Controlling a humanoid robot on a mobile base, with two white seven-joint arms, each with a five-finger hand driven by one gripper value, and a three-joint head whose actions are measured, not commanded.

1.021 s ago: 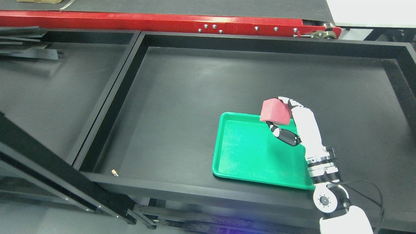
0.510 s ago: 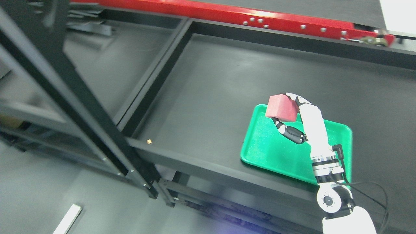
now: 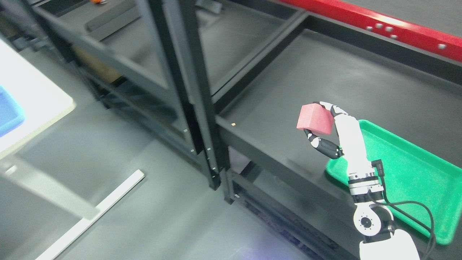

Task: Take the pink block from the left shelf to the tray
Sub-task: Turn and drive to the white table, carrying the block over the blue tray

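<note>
Pink block [image 3: 314, 118] sitting pinched in the right hand [image 3: 326, 126], fingers curled over its top and right side, dark thumb pressing from underneath. Being held up in the air, left of the green tray [image 3: 426, 173] and clear of its near-left corner, over the black shelf surface [image 3: 288, 101] rather than over the tray itself. Tilting slightly, with one pale pink face turned upward.

Right arm [image 3: 357, 159] rising from the lower right, white forearm crossing in front of the tray's left rim, a black cable looping off the wrist joint (trailing across the tray's near edge).

Tray lying on the same black shelf surface, its right end running out past the picture's edge. Red beam [image 3: 379, 21] running along behind the tray, at the far side of the shelf. Black upright post [image 3: 195, 90] standing well left of the tray, with further dark shelving beyond it, blurred. White strip [image 3: 97, 209] lying on the grey floor, far left of the tray.
</note>
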